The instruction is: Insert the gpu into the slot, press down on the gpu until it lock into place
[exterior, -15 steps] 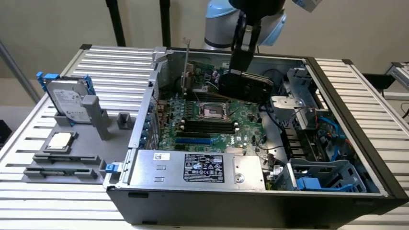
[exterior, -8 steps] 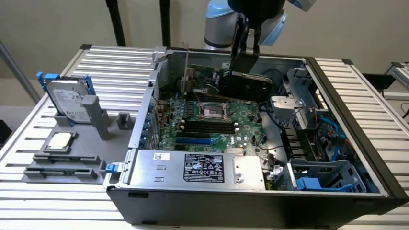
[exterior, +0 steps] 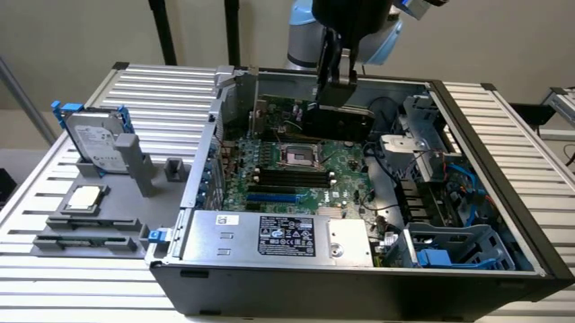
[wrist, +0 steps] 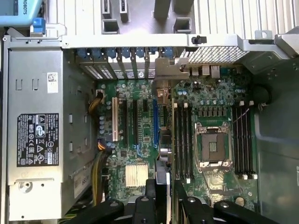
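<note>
As the gripper (exterior: 337, 82) clamps the gpu (exterior: 338, 122) by its top edge, I see the card hanging upright over the far end of the motherboard (exterior: 349, 168). The slot (exterior: 272, 198) lies well apart from it, nearer and toward the exterior view's left.

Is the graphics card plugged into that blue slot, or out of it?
Out. The gripper holds the gpu up above the motherboard, apart from the slot, whose blue strip lies bare.
</note>
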Action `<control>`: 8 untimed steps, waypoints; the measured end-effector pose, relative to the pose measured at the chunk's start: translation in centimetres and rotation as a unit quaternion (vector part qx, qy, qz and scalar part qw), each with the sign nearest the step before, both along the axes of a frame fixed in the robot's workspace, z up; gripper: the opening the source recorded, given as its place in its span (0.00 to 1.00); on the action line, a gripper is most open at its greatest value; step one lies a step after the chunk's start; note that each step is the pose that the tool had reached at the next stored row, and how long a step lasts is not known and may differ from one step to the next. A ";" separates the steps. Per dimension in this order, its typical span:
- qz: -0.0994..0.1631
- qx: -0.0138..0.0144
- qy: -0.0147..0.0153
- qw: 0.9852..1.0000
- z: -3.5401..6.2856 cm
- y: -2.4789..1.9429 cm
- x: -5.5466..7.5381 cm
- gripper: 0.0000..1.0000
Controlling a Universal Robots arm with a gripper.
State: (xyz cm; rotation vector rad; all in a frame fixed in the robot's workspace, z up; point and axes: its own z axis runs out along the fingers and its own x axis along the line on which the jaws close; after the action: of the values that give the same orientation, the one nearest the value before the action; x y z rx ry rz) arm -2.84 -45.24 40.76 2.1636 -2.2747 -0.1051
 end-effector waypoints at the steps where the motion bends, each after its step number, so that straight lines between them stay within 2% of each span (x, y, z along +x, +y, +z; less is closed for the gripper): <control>1: 0.002 0.001 0.000 1.000 -0.17 0.00 -0.2 0.26; 4: 0.008 0.002 -0.001 1.000 -0.73 0.00 -0.9 0.26; 8: 0.012 0.002 -0.001 1.000 -1.45 0.00 -1.9 0.26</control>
State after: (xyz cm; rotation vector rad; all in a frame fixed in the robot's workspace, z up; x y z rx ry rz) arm -4.78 -45.24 39.31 2.1936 -2.2504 -0.1083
